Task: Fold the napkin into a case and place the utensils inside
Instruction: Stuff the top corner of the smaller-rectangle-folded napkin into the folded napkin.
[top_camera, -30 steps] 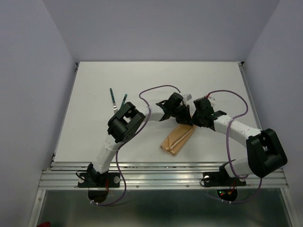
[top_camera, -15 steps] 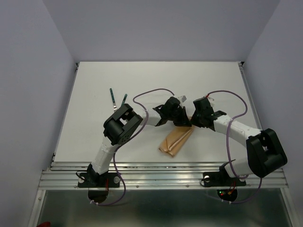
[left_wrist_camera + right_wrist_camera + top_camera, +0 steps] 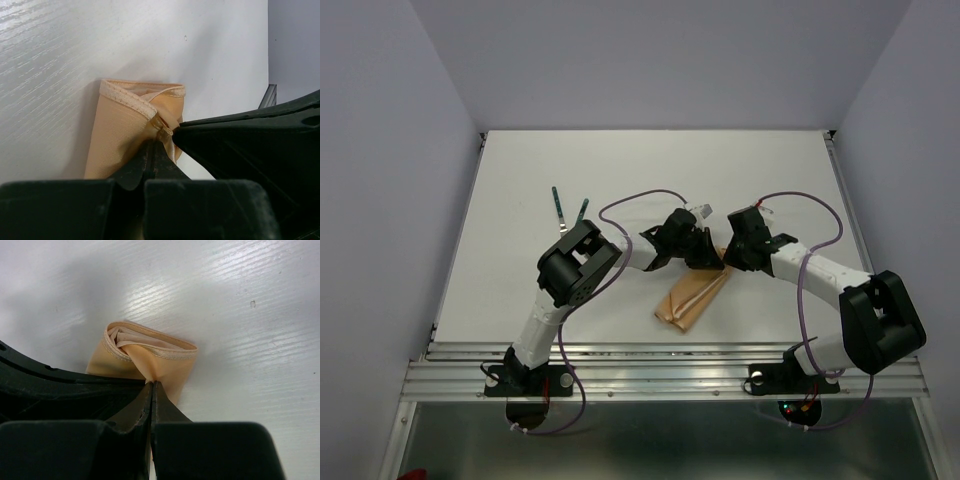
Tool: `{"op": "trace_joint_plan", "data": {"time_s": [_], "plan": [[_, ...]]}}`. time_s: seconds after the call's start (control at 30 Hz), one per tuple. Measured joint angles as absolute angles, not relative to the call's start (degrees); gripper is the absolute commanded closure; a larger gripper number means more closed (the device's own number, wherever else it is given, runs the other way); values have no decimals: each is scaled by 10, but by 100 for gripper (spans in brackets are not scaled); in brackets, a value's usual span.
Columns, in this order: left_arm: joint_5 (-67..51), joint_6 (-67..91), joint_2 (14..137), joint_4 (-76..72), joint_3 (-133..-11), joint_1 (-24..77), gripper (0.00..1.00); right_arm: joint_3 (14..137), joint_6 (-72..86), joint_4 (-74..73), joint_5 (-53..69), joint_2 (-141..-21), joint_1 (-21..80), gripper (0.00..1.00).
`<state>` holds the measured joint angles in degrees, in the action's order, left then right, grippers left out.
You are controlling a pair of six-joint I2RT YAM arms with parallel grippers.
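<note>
The left gripper (image 3: 159,137) is clenched on the hemmed rim at the far end of the case (image 3: 125,130), its two fingers pressed together with a fold of peach cloth nipped between their tips. Right beside it, the right gripper (image 3: 151,382) is likewise closed tight on the same end of the pouch, pinching the cloth just below the mouth, where inner layers show in the opening. In the overhead view the two grippers meet almost tip to tip over that far end, with the case running from them toward the near edge of the table (image 3: 520,270). Over the last second the left arm has drawn back toward its own side, its elbow swinging left, and the case has slid with it: the near end now lies a little further left than before, while the right gripper has hardly moved. This suggests the folding is done and the pouch is being dragged or straightened into place, or its mouth prepared, rather than folded further. The utensils (image 3: 560,205) lie on the far left of the table, well apart from the case; only two thin dark green handles can be made out, and nothing is inside the pouch yet.
</note>
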<state>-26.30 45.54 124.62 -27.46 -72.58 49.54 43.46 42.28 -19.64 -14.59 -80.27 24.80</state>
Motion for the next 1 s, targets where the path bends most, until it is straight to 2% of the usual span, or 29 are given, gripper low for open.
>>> {"op": "trace_joint_plan", "data": {"time_s": [1.0], "plan": [[-267,472,1279,-268,-782,495,100,435,423,-210,-145,-793,248,99]]}}
